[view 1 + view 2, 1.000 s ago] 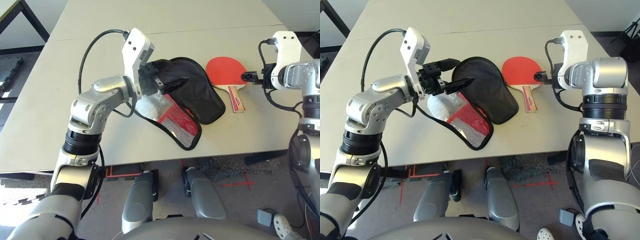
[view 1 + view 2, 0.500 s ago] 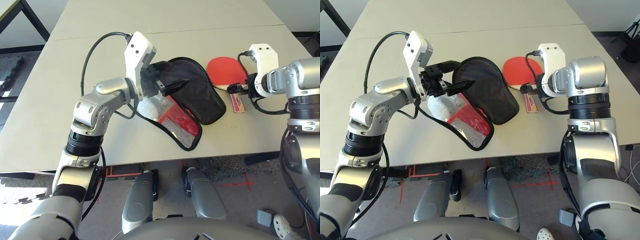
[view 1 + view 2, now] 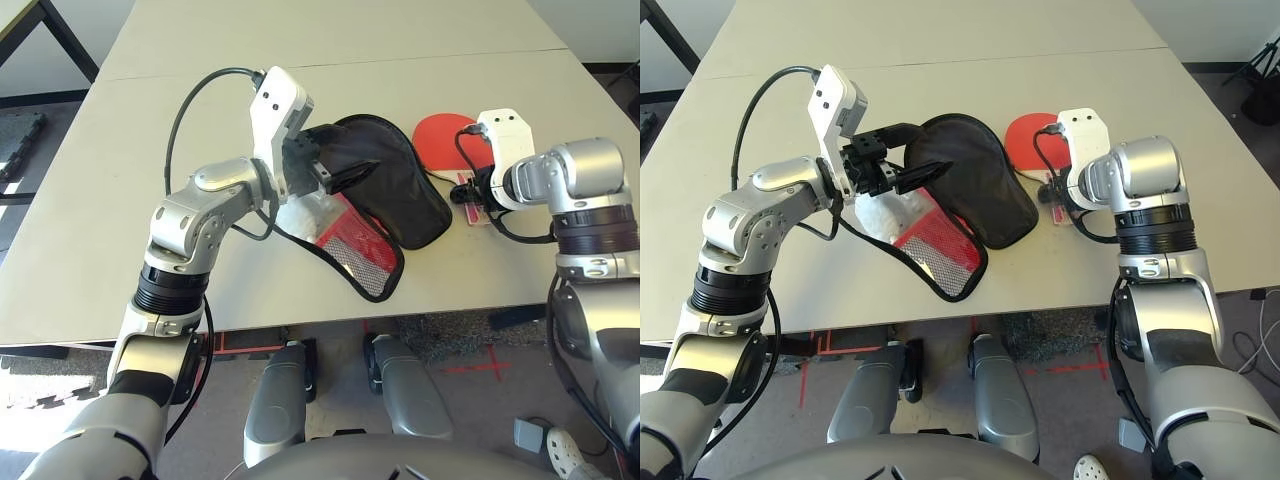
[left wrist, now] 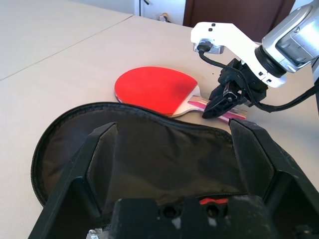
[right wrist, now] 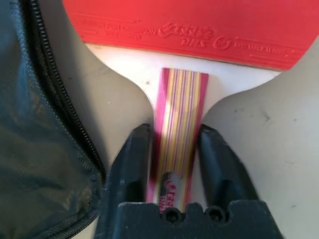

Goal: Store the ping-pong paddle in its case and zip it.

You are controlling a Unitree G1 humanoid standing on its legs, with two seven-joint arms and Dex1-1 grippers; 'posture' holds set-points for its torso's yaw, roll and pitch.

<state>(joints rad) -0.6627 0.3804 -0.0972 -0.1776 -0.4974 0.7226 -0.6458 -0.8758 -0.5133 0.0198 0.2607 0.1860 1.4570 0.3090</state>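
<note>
Right claw has just closed on the paddle handle

Right claw (image 5: 175, 149) came down centre-right and now pinches the paddle (image 3: 450, 140) by its handle, flat on the table (image 3: 130, 200); lift comes next. Left claw (image 3: 335, 165) stays wide, held above the case (image 3: 385, 190), centre frame.

Silver arms, black claws, black cables

Ping-pong paddle (image 4: 154, 89): red rubber face, pale wood at the neck, handle striped lengthwise in pink-red and yellow. Case (image 3: 385, 185): black lining, red outer panel under black mesh, black piping. Table (image 3: 400, 60): plain beige. Right gripper (image 5: 175, 149) and left gripper (image 4: 174, 149): black fingers, white housings.
</note>
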